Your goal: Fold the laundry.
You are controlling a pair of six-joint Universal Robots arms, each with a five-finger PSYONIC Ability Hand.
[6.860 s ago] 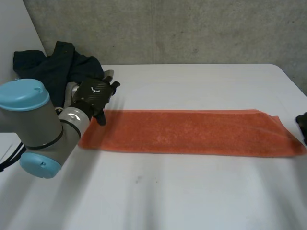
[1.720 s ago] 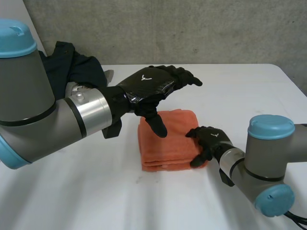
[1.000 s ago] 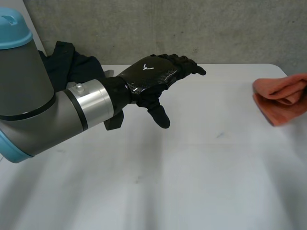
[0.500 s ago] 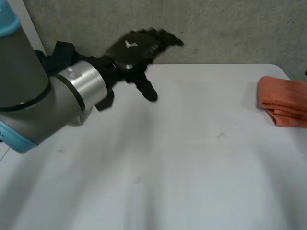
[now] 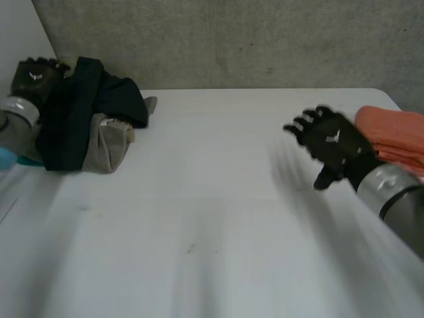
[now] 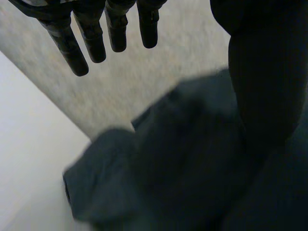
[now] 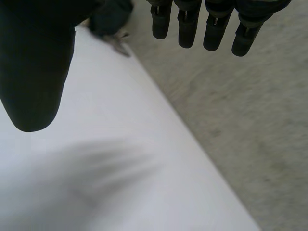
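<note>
The laundry left to fold is a heap of dark clothes (image 5: 93, 109) at the upper left of the head view. It is slumped over a grey-beige garment (image 5: 111, 147) on the surface (image 5: 212, 218), and a folded orange towel (image 5: 397, 136) lies at the right edge of the frame. The left hand (image 5: 32, 74) hovers at the far upper left, just beside the heap. Its fingers are straight and apart from the thumb, with nothing in them, and its wrist view shows dark cloth under the palm. The right hand (image 5: 331, 142) hangs over bare surface at the middle right, near the towel, with its fingers spread and empty. The heap looks soft, limp and light, so lifted from the middle it would likely sag and drag its neighbour along. A pinch on an outer fold at the top of the pile seems the safest hold, peeling one garment off before spreading it flat. Which edges are hems or collars I cannot tell.
</note>
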